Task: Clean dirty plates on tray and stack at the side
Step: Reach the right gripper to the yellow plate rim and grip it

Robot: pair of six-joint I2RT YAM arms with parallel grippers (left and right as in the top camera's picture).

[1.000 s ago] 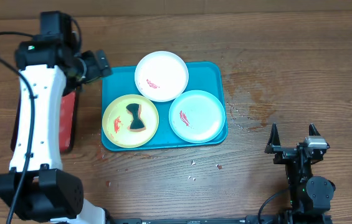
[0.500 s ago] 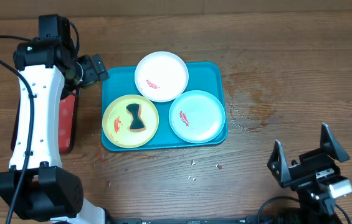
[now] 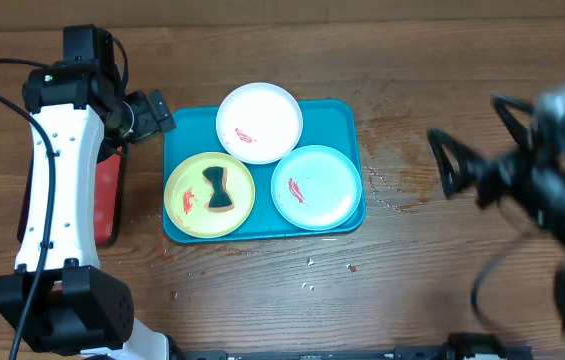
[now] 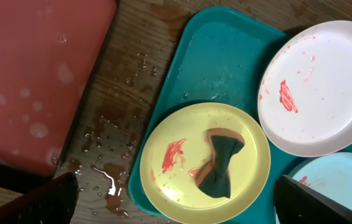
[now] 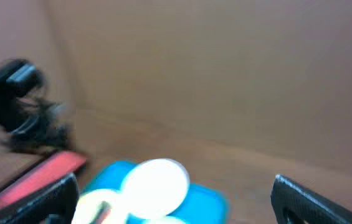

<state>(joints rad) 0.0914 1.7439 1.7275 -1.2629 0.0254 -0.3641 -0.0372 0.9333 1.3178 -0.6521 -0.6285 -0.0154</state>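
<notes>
The teal tray (image 3: 187, 130) holds three smeared plates: a white plate (image 3: 259, 122), a yellow-green plate (image 3: 209, 194) with a dark sponge (image 3: 218, 189) on it, and a light blue plate (image 3: 316, 187). In the left wrist view the yellow-green plate (image 4: 200, 162), sponge (image 4: 221, 165), white plate (image 4: 319, 96) and tray (image 4: 219, 56) lie below my open, empty left gripper (image 4: 174, 202). My left gripper (image 3: 154, 112) hovers at the tray's back left corner. My right gripper (image 3: 462, 165) is blurred, raised right of the tray, open and empty; its wrist view shows the white plate (image 5: 157, 186) blurred.
A red tray (image 3: 107, 195) lies left of the teal tray, partly under my left arm, and shows in the left wrist view (image 4: 32, 74). Water drops and puddles (image 4: 110, 180) wet the wood between the trays. Small red specks (image 3: 350, 267) lie in front of the tray.
My right arm has swung up fast from the table's front right corner toward the tray's right side. My left gripper has barely moved. The plates are unchanged.
</notes>
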